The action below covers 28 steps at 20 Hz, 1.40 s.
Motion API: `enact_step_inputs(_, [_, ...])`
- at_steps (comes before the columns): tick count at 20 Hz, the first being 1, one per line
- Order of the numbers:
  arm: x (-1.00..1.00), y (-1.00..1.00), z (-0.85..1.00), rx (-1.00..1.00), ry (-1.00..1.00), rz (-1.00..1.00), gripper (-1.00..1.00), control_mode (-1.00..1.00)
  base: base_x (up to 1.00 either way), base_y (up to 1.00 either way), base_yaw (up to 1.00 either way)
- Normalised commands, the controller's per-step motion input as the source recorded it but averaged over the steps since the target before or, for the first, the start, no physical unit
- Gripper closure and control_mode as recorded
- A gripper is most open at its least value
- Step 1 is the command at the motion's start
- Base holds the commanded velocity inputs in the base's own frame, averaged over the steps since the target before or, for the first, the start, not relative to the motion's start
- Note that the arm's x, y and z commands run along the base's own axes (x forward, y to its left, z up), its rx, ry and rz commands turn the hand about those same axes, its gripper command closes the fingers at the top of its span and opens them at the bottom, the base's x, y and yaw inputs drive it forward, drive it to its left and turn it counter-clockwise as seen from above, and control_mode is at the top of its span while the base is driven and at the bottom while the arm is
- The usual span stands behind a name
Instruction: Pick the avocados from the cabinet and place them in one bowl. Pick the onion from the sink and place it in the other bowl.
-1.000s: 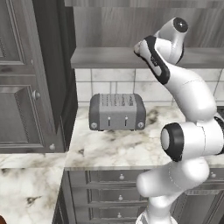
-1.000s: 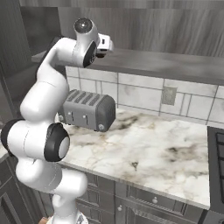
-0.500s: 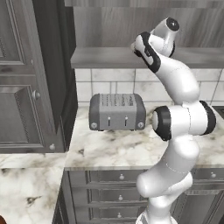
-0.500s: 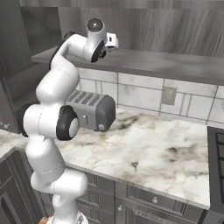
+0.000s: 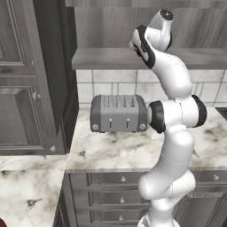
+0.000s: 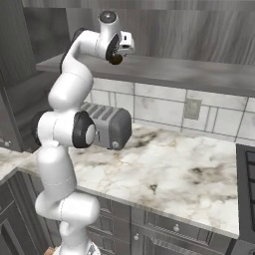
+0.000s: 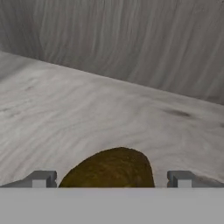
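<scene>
A dark olive-brown avocado (image 7: 109, 168) lies on the cabinet's light grey shelf board (image 7: 65, 109). It sits right in front of my hand, between the two fingertips of my gripper (image 7: 111, 178). The jaws stand wide open, one fingertip (image 7: 41, 178) on each side of the avocado, and do not touch it. In the base views my arm reaches up, with the hand at the level of the cabinet shelf (image 5: 106, 57) (image 6: 174, 72), over the shelf's front edge.
A grey toaster (image 5: 117, 113) (image 6: 107, 124) stands on the marble counter (image 5: 115, 150) (image 6: 174, 164) under the shelf, just behind my arm. Tall panelled grey doors (image 5: 22, 88) are at the left. A dark stove edge (image 6: 246, 169) borders the counter at the right.
My arm has drawn itself upright, its elbow swinging in over the base. The hand stayed at shelf height and reached forward over the shelf. The jaws stayed open.
</scene>
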Motion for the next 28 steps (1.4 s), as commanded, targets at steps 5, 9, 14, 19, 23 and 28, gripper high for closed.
enact_step_inputs(5, [-0.14,0.00,-0.14,0.00,0.11,-0.03,-1.00,-1.00,0.00,0.00,0.00])
enact_step_inputs(9, [-0.09,0.07,-0.15,0.00,0.00,-0.01,-1.00,-1.00,0.00,0.00,0.00])
enact_step_inputs(14, [-0.08,0.14,-0.18,0.00,-0.07,0.00,1.00,-1.00,0.00,0.00,0.00])
enact_step_inputs(19, [-0.05,0.08,-0.11,0.00,-0.11,0.00,1.00,-1.00,0.00,0.00,0.00])
enact_step_inputs(23, [-0.12,0.00,-0.01,0.01,-0.21,-0.05,1.00,-1.00,0.00,0.00,0.00])
enact_step_inputs(28, [-0.30,0.00,0.02,0.01,-0.24,-0.10,1.00,-1.00,0.00,0.00,0.00])
